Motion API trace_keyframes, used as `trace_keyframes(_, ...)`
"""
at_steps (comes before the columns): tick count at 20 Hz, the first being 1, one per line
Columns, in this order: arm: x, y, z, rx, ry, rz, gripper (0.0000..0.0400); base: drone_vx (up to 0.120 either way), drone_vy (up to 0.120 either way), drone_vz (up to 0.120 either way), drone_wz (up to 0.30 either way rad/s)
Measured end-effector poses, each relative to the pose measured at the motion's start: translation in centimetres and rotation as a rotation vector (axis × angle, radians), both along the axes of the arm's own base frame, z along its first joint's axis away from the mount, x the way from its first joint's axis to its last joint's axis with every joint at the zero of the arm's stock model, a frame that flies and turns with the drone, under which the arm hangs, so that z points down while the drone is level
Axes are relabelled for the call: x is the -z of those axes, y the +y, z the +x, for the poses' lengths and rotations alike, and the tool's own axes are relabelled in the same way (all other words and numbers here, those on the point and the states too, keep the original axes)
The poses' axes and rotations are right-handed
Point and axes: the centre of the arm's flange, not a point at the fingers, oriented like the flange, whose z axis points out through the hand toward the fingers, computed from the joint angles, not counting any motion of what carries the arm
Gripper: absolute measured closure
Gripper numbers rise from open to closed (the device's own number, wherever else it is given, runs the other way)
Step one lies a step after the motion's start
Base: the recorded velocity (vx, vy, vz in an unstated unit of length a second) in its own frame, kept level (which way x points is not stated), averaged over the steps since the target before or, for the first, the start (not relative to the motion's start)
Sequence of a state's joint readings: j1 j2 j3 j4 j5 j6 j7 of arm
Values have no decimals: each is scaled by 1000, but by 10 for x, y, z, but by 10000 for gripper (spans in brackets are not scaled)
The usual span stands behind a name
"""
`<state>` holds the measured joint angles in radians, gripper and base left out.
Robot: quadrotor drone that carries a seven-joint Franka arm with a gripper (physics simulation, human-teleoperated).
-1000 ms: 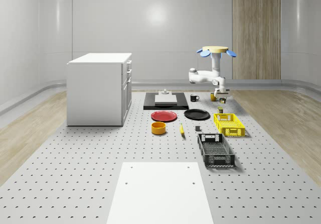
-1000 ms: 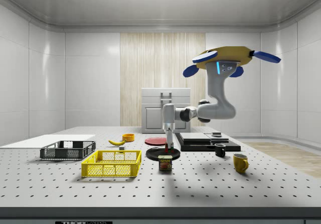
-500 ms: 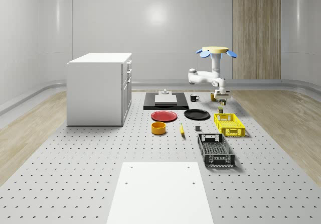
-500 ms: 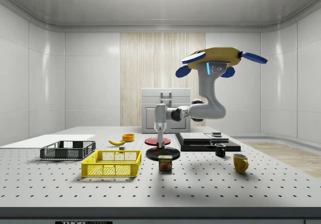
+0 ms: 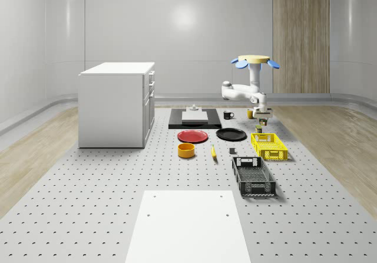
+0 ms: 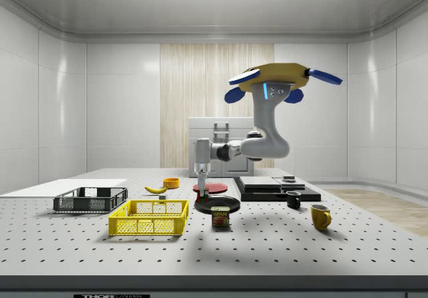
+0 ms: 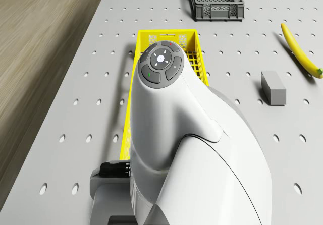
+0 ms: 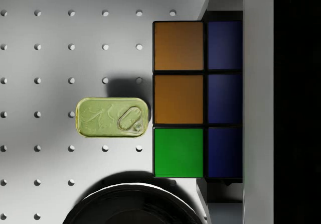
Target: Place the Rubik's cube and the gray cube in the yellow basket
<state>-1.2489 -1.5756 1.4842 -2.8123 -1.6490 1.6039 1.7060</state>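
The drone [image 6: 284, 77] hovers above the table [image 6: 281, 244], its arm reaching out sideways and down. The gripper [image 6: 202, 175] hangs above the table, closed on the Rubik's cube [image 8: 198, 99], which fills the space between its fingers. Directly below the gripper lie a can [image 8: 112, 117] and the rim of a black plate [image 8: 131, 204]. The yellow basket [image 6: 150, 217] sits below and just beside the gripper. The gray cube [image 7: 273, 88] rests on the table beyond the basket, well apart from the gripper.

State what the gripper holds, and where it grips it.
The gripper holds the Rubik's cube, pinched by two opposite side faces, above the table near the can.
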Motion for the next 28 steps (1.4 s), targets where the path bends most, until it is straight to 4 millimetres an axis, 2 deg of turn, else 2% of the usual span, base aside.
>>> trace_keyframes(16, 0, 0, 0, 0, 0, 0, 75, 120, -20, 0, 0)
trace_keyframes(22, 0, 0, 0, 0, 0, 0, 75, 120, -93, 0, 0)
trace_keyframes(28, 0, 0, 0, 0, 0, 0, 75, 120, 0, -67, 0)
